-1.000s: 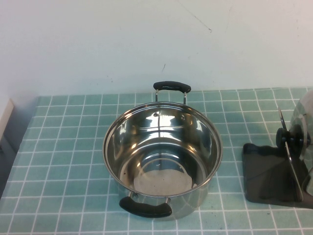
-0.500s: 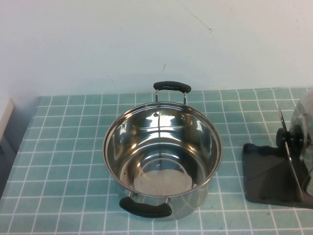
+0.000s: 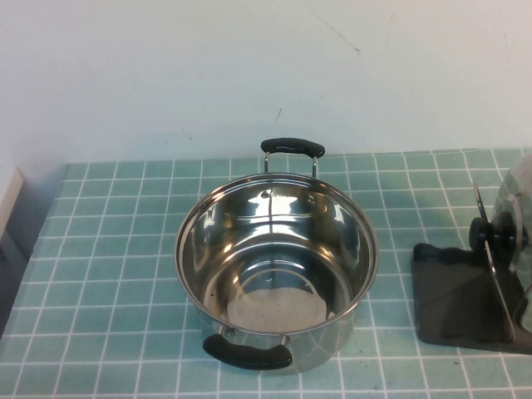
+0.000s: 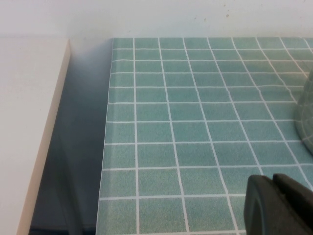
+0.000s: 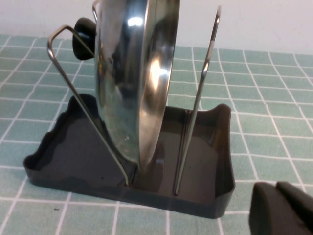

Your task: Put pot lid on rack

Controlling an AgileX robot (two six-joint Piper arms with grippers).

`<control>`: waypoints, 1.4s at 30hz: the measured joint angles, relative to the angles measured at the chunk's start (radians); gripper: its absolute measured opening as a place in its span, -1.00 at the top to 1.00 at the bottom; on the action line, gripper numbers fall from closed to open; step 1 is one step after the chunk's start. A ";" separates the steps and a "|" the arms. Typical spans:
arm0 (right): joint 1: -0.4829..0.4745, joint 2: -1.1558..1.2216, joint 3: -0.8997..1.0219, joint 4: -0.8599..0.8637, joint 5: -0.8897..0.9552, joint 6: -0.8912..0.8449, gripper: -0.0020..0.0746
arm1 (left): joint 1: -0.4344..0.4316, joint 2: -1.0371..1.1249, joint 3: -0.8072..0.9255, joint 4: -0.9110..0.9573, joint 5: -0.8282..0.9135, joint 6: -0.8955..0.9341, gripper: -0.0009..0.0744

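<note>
Both with fingers together — left gripper [image 4: 275, 198] above teal tiles [image 4: 186, 107], right gripper [image 5: 278, 208] near rack [image 5: 205, 196].

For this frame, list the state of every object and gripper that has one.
pot lid: standing on edge in the rack, between its wires, knob side against one wire.
rack: flat on the tiled table, holding the lid.
pot: upright, uncovered, nothing inside.
left gripper: low over bare tiles beside the pot, holding nothing.
right gripper: beside the rack, clear of the lid.
</note>
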 joint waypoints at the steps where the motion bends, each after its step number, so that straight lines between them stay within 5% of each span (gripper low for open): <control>1: 0.000 0.000 0.000 0.000 0.000 0.000 0.95 | 0.000 0.000 0.000 0.000 0.000 0.000 0.98; 22: 0.001 0.000 0.000 -0.006 0.000 0.000 0.95 | 0.000 0.000 0.004 0.000 -0.005 0.000 0.98; 27: 0.001 0.000 0.000 -0.006 0.000 0.000 0.95 | 0.016 -0.001 0.020 -0.128 -0.079 0.125 0.98; 38: 0.001 0.000 0.000 -0.008 0.000 0.000 0.95 | 0.335 -0.005 0.173 -0.471 -0.354 0.449 0.98; 42: 0.001 0.000 0.000 -0.008 0.000 0.000 0.95 | 0.363 -0.007 0.173 -0.514 -0.331 0.569 0.98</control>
